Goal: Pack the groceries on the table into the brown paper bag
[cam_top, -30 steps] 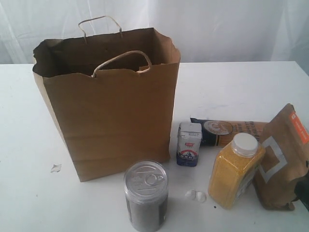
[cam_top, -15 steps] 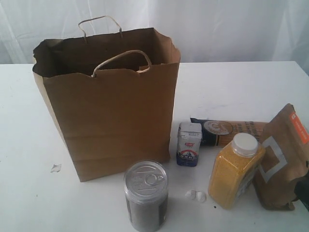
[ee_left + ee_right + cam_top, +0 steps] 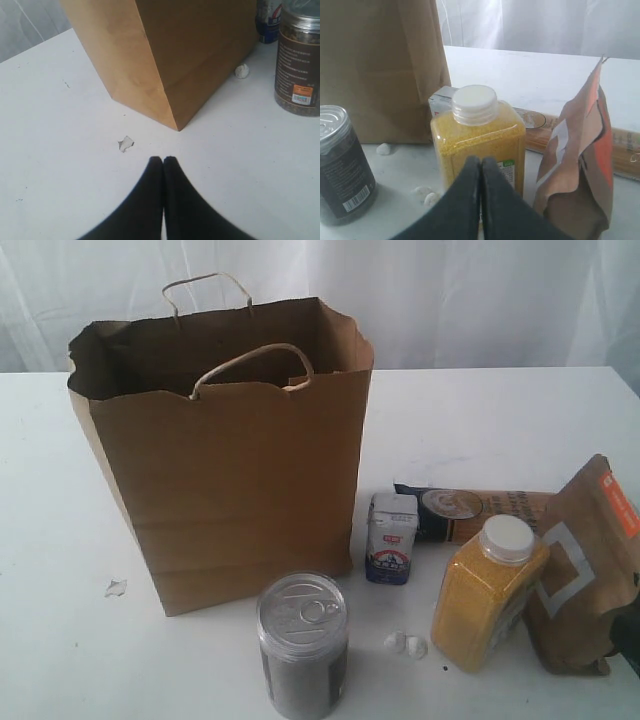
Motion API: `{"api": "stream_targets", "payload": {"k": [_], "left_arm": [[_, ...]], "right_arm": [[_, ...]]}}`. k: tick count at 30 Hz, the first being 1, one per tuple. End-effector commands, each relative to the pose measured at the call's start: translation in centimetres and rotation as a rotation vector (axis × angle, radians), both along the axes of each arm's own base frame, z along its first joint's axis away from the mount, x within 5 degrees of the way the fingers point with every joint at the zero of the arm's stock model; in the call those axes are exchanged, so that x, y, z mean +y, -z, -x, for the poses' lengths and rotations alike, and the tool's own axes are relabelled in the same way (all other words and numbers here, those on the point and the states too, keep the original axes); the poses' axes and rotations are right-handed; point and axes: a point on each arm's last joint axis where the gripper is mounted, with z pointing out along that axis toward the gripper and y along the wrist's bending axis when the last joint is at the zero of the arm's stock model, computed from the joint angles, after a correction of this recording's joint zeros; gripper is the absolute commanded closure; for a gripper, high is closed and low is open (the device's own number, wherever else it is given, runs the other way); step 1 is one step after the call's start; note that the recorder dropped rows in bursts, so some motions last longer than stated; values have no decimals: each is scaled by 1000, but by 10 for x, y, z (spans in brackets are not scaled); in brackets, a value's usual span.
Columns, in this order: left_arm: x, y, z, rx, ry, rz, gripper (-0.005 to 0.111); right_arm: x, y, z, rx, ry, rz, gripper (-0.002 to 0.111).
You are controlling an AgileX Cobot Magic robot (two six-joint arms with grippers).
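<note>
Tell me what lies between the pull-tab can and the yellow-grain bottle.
Only small white crumbs on the tabletop, clearest in the exterior view.

The inside of the bag (image 3: 230, 490) is in shadow, so its floor cannot be seen. The spaghetti packet (image 3: 470, 512) lies behind the carton (image 3: 391, 540), bottle (image 3: 487, 600) and pouch (image 3: 585, 570); its right end seems to run on behind the pouch. The exterior view's edges cut off the pouch's side and the base of the can (image 3: 303, 650). A dark shape (image 3: 632, 640) at the right edge is too cut off to name.
</note>
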Motion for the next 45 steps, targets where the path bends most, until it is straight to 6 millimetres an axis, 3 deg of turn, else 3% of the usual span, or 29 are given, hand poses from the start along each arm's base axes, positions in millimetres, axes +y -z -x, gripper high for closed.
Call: {"api": "stream_targets", "payload": {"k": [1, 20, 25, 32, 38, 45], "left_arm": [[0, 1, 0, 6, 0, 2, 106], [0, 1, 0, 6, 0, 2, 106], [0, 1, 0, 6, 0, 2, 106], [0, 1, 0, 6, 0, 2, 106], [0, 1, 0, 6, 0, 2, 106], [0, 1, 0, 6, 0, 2, 106]], "right_arm": [[0, 1, 0, 0, 7, -6, 108], [0, -5, -1, -59, 8, -25, 108], [-1, -39, 1, -345, 8, -153, 108], [-10, -105, 20, -445, 8, -198, 108], [-20, -148, 43, -446, 8, -199, 108], [-17, -171, 36, -242, 6, -83, 108]]}}
